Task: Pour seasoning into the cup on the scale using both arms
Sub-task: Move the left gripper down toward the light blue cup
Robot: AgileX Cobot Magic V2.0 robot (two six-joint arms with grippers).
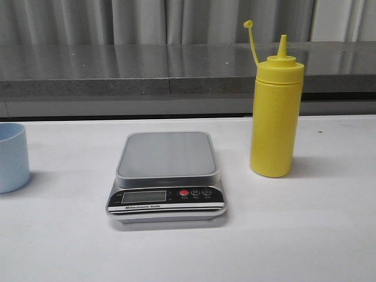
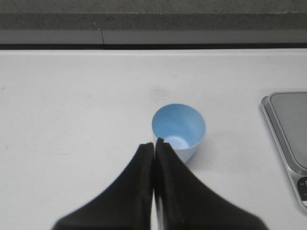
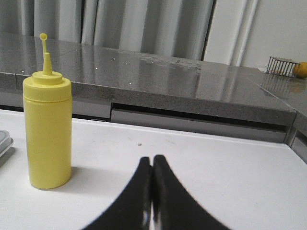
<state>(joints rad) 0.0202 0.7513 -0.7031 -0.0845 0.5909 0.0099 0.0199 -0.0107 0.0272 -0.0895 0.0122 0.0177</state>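
The yellow seasoning bottle point(image 1: 276, 114) stands upright on the white table, right of the scale point(image 1: 167, 175), its cap hanging open on the tether; the right wrist view also shows the seasoning bottle point(image 3: 48, 129). The scale's platform is bare. The pale blue cup point(image 1: 12, 156) stands upright and empty at the front view's left edge, off the scale. In the left wrist view the cup point(image 2: 179, 125) sits just past my left gripper point(image 2: 154, 142), which is shut with nothing in it. My right gripper point(image 3: 152, 159) is shut too, holding nothing, apart from the bottle. Neither arm shows in the front view.
A grey stone counter point(image 1: 176, 70) with curtains behind runs along the table's far edge. A wire rack with an orange fruit point(image 3: 301, 70) sits on the counter at the far right. A corner of the scale point(image 2: 288, 134) shows in the left wrist view.
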